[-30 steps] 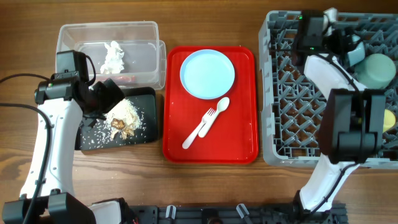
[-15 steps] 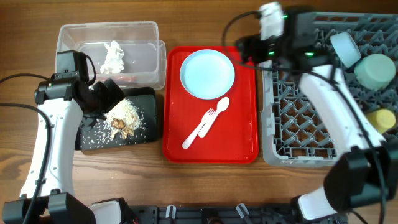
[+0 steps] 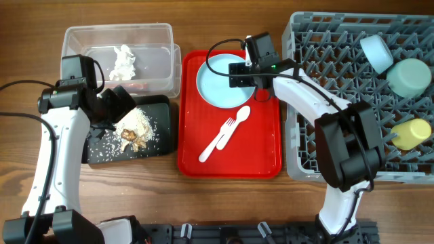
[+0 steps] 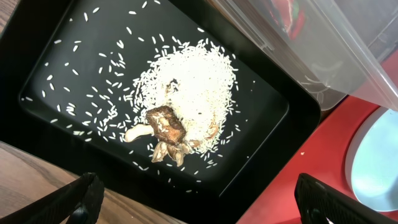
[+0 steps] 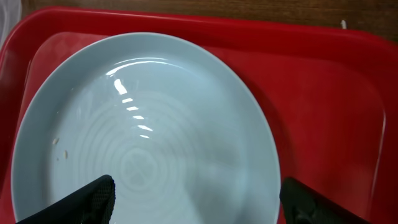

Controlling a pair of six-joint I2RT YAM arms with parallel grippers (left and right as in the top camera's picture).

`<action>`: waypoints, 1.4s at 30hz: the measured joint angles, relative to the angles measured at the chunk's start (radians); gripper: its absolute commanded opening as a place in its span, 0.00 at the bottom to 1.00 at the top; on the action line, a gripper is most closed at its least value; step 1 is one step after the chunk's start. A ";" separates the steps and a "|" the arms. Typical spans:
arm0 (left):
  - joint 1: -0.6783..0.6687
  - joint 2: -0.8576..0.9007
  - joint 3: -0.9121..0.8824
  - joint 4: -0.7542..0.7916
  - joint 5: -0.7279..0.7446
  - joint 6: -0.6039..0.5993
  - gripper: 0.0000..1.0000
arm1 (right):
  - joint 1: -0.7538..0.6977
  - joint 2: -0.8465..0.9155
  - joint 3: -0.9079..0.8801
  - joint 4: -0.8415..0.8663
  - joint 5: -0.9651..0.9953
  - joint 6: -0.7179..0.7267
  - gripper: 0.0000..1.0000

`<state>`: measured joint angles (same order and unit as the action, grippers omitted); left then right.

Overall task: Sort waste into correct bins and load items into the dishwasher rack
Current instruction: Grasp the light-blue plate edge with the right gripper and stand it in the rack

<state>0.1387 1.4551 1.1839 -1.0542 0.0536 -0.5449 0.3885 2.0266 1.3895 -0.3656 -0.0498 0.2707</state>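
A pale blue plate (image 3: 220, 85) lies at the back of the red tray (image 3: 261, 146); it fills the right wrist view (image 5: 143, 137). My right gripper (image 3: 241, 74) (image 5: 199, 205) is open and empty just above the plate's right part. A white fork and spoon (image 3: 224, 133) lie in front of the plate. My left gripper (image 3: 116, 103) (image 4: 202, 208) is open and empty over the black tray (image 3: 161, 112), which holds rice and brown food scraps (image 4: 171, 127). The clear tub (image 3: 74, 41) holds white tissue (image 3: 124, 61) and a red wrapper (image 3: 135, 86).
The grey dishwasher rack (image 3: 325, 129) stands at the right. It holds a pale blue bowl (image 3: 375, 53), a mint-green bowl (image 3: 408, 76) and a yellow cup (image 3: 413, 133). The tub's corner (image 4: 323, 50) overhangs the black tray's back edge.
My right arm has swung left from the back of the rack to above the plate on the red tray. The left arm has not moved.
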 measured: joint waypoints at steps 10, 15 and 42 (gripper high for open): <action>0.000 0.000 0.000 0.000 0.000 0.000 1.00 | 0.000 0.013 0.000 -0.045 0.083 0.083 0.75; 0.000 0.000 0.000 0.000 0.000 0.000 1.00 | 0.000 0.067 0.000 -0.052 0.093 0.133 0.25; 0.000 0.000 0.000 0.007 0.000 0.000 1.00 | -0.391 -0.452 -0.012 0.192 0.890 -0.769 0.04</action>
<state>0.1387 1.4551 1.1839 -1.0470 0.0536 -0.5449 -0.0025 1.5745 1.3777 -0.1741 0.8398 -0.4988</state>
